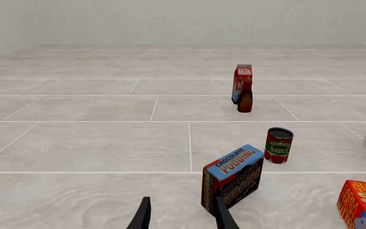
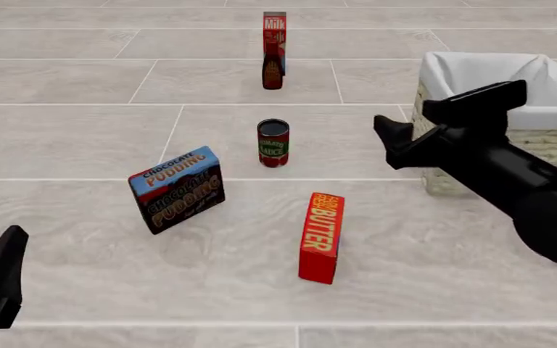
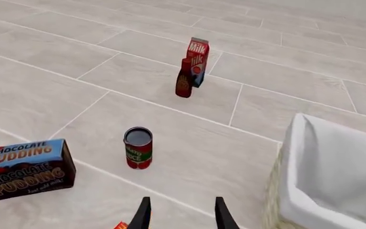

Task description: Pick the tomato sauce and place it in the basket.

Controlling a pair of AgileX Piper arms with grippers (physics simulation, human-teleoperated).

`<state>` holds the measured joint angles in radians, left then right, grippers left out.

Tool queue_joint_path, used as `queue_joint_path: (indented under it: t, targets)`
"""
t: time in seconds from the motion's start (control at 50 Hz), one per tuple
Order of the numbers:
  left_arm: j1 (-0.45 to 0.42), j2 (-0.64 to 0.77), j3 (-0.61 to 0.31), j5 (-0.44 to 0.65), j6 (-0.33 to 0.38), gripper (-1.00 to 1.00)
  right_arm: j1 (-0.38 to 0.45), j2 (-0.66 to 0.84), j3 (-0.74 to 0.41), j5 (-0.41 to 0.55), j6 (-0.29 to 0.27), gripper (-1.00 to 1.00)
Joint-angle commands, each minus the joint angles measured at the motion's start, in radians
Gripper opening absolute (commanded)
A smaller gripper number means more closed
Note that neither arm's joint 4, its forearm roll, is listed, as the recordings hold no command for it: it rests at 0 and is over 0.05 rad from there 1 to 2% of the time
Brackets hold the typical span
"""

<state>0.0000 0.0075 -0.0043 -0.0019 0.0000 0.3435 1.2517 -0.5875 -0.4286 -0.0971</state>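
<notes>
Tomato sauce can [image 2: 273, 143] stands upright near the middle of the front view, alone on the pale tiled tabletop [image 2: 85, 80], touching nothing. It is a short red can with a dark top and a green and white label.

At the right edge, the basket [image 2: 550, 141], cream wicker with a white cloth lining, sits well apart from the can. The right arm reaches in from the lower right, partly in front of the basket, and its gripper [image 2: 392, 145] hangs between basket and can, nearer the basket. In the right wrist view its two dark fingers are spread apart with nothing between them, and the can lies ahead of them.

The left gripper [image 2: 3, 279] rests at the lower left corner of the front view, far from the can. Its fingers are also spread and empty in the left wrist view.

Other items stand around: a chocolate pudding box [image 2: 176, 188] left of centre, a red butter box [image 2: 320, 237] below centre, and a milk carton [image 2: 275, 40] with a dark brown bottle [image 2: 272, 67] in front of it at top centre.

This looks like the approach step; the can is not yet grasped. Next, the right gripper would likely need to move toward the can, descend around it with fingers wide, and close.
</notes>
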Motion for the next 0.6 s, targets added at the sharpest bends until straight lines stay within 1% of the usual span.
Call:
queue_joint_path:
  t: [0.02,0.1,0.14,0.2,0.22,0.24,0.3,0.36,0.4,0.6]
  targets:
    - [0.000,0.000,0.000,0.000,0.000,1.00,0.002,0.058,-0.052,0.011,0.032,1.00]
    - [0.000,0.000,0.000,0.000,0.000,1.00,0.000,0.082,-0.071,0.018,0.049,1.00]
    - [0.000,0.000,0.000,0.000,0.000,1.00,-0.001,0.101,-0.087,0.029,0.069,1.00]
    - [0.000,0.000,0.000,0.000,0.000,1.00,-0.003,0.105,-0.091,0.026,0.070,1.00]
    - [0.000,0.000,0.000,0.000,0.000,1.00,-0.003,0.113,-0.093,0.023,0.065,1.00]
    - [0.000,0.000,0.000,0.000,0.000,1.00,-0.009,0.118,-0.093,0.018,0.045,1.00]
    - [0.000,0.000,0.000,0.000,0.000,1.00,0.000,0.137,-0.108,0.028,0.072,1.00]
    - [0.000,0.000,0.000,0.000,0.000,1.00,0.005,0.153,-0.115,0.028,0.079,1.00]
    - [0.000,0.000,0.000,0.000,0.000,1.00,0.004,0.166,-0.123,0.032,0.094,1.00]
    - [0.000,0.000,0.000,0.000,0.000,1.00,0.011,0.198,-0.143,0.033,0.091,1.00]
